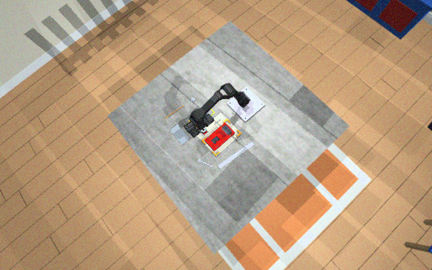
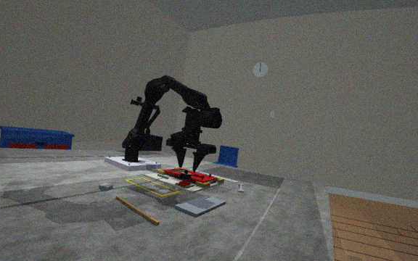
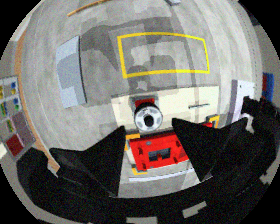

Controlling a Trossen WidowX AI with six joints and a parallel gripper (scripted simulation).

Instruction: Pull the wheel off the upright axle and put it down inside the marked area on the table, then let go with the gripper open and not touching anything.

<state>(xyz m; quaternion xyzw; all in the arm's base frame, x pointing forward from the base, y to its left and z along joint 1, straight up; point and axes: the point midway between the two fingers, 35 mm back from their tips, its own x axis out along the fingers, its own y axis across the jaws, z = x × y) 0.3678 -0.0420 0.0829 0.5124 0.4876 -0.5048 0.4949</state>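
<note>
And the gripper [image 2: 188, 169] [image 3: 148, 124] hangs with its fingers spread wide, nothing between them! In the wrist view the wheel [image 3: 148, 118], a round pale disc with a dark centre, sits by the red block on the cream board [image 3: 181, 100], outside the yellow outline [image 2: 152, 187] [image 3: 163, 35]. The axle is hard to make out; that dark centre may be its top. From above, the black arm [image 1: 211, 103] [image 2: 191, 98] covers part of the outline and hides the wheel. Below the fingers, a glossy red plate [image 1: 220, 136] [image 3: 153, 155]; underneath everything, mottled grey tabletop [image 1: 246, 180] [image 2: 85, 232]!
</note>
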